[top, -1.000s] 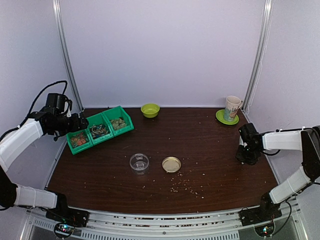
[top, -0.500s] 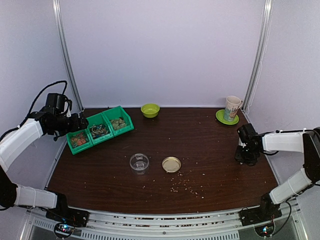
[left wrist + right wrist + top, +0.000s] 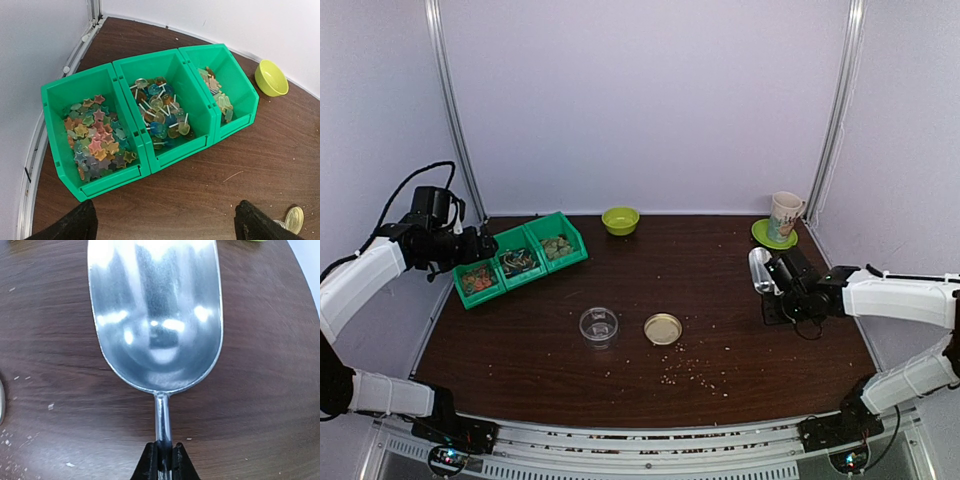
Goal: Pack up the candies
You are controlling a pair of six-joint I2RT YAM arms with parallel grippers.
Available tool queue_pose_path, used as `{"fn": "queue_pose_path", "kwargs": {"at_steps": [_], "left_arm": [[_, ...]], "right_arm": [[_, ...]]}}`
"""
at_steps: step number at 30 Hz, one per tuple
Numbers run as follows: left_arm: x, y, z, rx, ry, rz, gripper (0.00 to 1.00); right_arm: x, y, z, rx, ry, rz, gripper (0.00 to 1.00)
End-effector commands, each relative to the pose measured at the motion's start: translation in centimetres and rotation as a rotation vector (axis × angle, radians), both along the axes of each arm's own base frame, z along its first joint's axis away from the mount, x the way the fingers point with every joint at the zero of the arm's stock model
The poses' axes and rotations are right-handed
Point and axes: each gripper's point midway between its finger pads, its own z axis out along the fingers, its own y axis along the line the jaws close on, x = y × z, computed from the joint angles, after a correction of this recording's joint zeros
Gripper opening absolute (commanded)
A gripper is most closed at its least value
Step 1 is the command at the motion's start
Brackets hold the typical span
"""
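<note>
The candies (image 3: pixel 95 135) are star-shaped sweets in mixed colours, heaped in the left bin of a green three-bin tray (image 3: pixel 150 150); they also show in the top view (image 3: pixel 477 279). The middle bin holds lollipops (image 3: pixel 160 110) and the right bin holds pale wrapped sweets (image 3: pixel 219 95). My left gripper (image 3: pixel 167 227) is open and empty, hovering above the table in front of the tray. My right gripper (image 3: pixel 162 460) is shut on the thin handle of an empty metal scoop (image 3: pixel 155 310), held over the right side of the table (image 3: pixel 759 270). A clear round container (image 3: pixel 599 325) and its gold lid (image 3: pixel 663 328) sit mid-table.
A lime bowl (image 3: pixel 620 220) stands at the back centre. A mug on a green saucer (image 3: pixel 784 217) stands at the back right. Pale crumbs (image 3: pixel 690 375) are scattered near the front centre. The tray lies against the left wall rail.
My right arm has swung left from the table's right edge, carrying the scoop inward with its bowl now showing. The left arm has not moved.
</note>
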Motion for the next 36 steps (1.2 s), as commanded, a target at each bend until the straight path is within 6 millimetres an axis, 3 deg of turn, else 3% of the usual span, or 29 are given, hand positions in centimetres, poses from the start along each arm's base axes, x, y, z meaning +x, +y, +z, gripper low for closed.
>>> {"fn": "queue_pose_path", "kwargs": {"at_steps": [1,6,11,17,26,32,36], "left_arm": [[0.7,-1.1,1.7,-0.025,-0.079,-0.077,0.98],[0.7,-3.6,2.2,-0.089,-0.118,-0.210,0.97],[0.6,-6.5,2.7,-0.163,-0.143,-0.354,0.95],[-0.9,-12.0,3.8,-0.254,-0.178,-0.603,0.92],[-5.3,-19.6,3.7,-0.318,-0.147,-0.930,0.91],[-7.3,-22.3,2.9,-0.348,-0.107,-1.043,0.90],[-8.6,-23.8,2.5,-0.371,-0.080,-1.107,0.88]], "right_arm": [[1.0,3.3,3.5,-0.031,-0.126,0.153,0.00],[0.4,7.6,6.0,-0.033,-0.206,0.304,0.00],[-1.4,12.4,8.8,-0.063,-0.304,0.490,0.00],[-3.8,16.9,10.6,-0.076,-0.363,0.680,0.00],[-6.5,21.1,11.3,-0.138,-0.401,0.841,0.00],[-8.4,23.4,10.5,-0.206,-0.410,0.941,0.00],[-8.6,24.2,9.6,-0.267,-0.397,0.961,0.00]]}}
